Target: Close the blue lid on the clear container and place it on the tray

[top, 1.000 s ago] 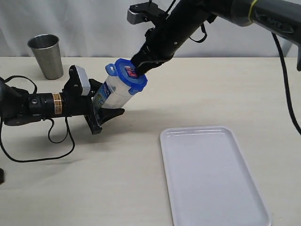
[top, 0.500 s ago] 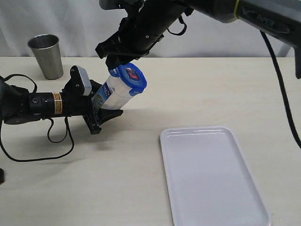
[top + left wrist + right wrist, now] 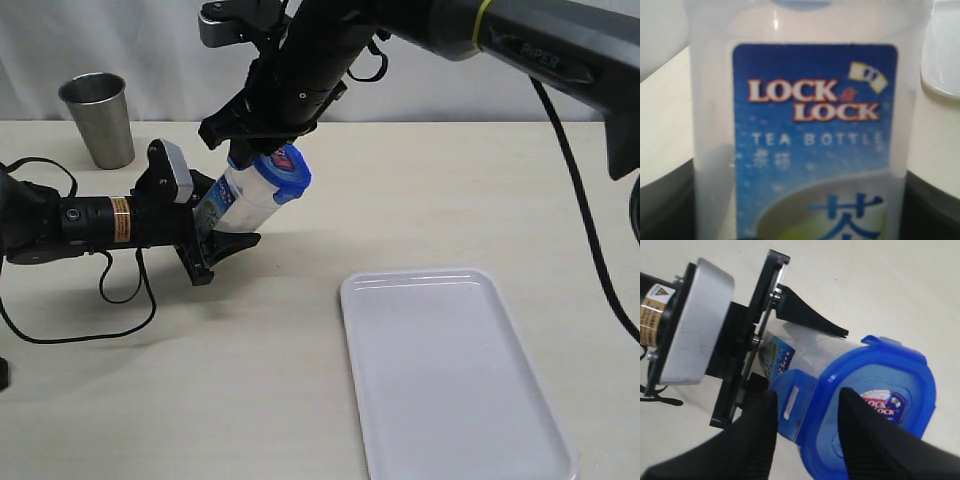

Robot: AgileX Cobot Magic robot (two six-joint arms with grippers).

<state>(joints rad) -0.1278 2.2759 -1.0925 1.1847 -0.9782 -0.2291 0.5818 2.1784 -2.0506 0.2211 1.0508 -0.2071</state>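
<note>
Beige tabletop [image 3: 250,400] fills most of the wide shot. The white tray [image 3: 450,380] lies in the lower right of the frame, and its near end runs off the bottom edge.

The right gripper [image 3: 235,140] comes down from the top middle on a big black arm. Its jaws are spread and straddle one edge of the blue lid: one finger over the top face, the other outside a side flap. Can't tell if the pads actually touch the plastic.

The left gripper [image 3: 228,210] reaches in flat from the left edge and is clamped on the lower body of the clear container [image 3: 238,200], one finger on each side.

So the container is left of centre in the upper half, well apart from the tray. It's tilted, with the capped end pointing up and to the right. The blue lid [image 3: 280,172] sits on its mouth, right under the right gripper's fingers.

A steel cup [image 3: 98,118] stands upright in the upper left, apart from everything.

Hard to make out:
- The container's base is hidden behind the left gripper, so no idea if it touches the table.
- Can't tell which flaps are snapped down.
- The left wrist camera is basically all blurry container label [image 3: 815,140].
</note>
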